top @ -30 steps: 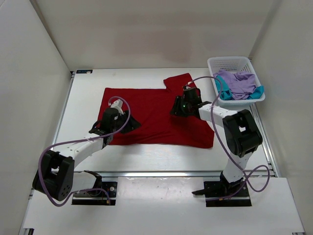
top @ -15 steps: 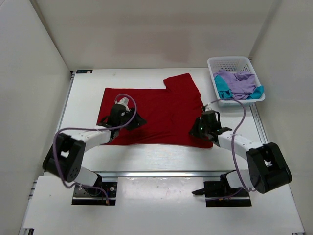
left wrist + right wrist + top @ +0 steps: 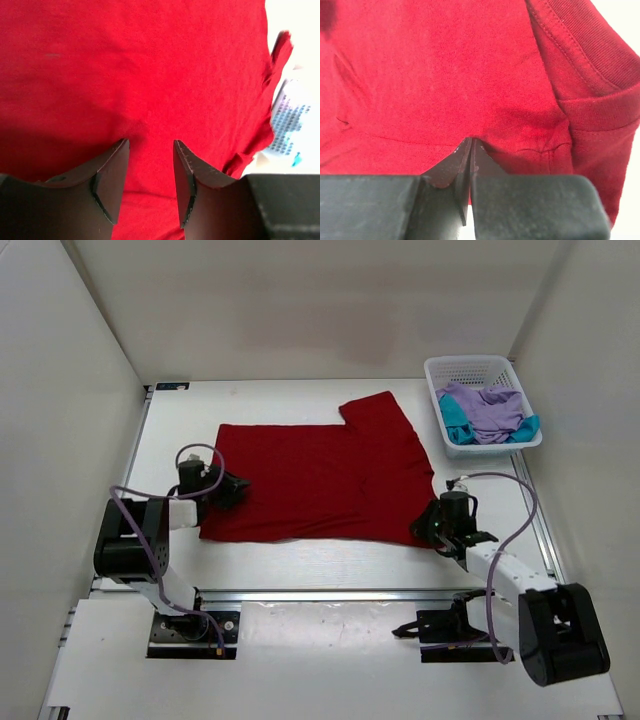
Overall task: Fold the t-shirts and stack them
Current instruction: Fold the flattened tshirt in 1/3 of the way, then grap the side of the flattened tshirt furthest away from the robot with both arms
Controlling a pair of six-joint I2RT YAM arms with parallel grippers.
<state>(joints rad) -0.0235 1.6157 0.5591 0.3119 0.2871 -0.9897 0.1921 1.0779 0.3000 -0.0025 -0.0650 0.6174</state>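
My jaws are black; I see a plain dark red t-shirt (image 3: 310, 480), white tabletop (image 3: 280, 400), white mesh basket (image 3: 470, 365), lavender t-shirt (image 3: 487, 410), teal t-shirt (image 3: 453, 422).

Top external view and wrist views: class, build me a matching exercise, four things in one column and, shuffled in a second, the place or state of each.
Column one:
1 dark red t-shirt
2 lavender t-shirt
3 left end effector
4 right end effector

Column two:
A shut, pinching a red hem
B spread flat on the table
C open above red cloth
D bunched in the white basket

Pairs: 1-B, 2-D, 3-C, 4-A.
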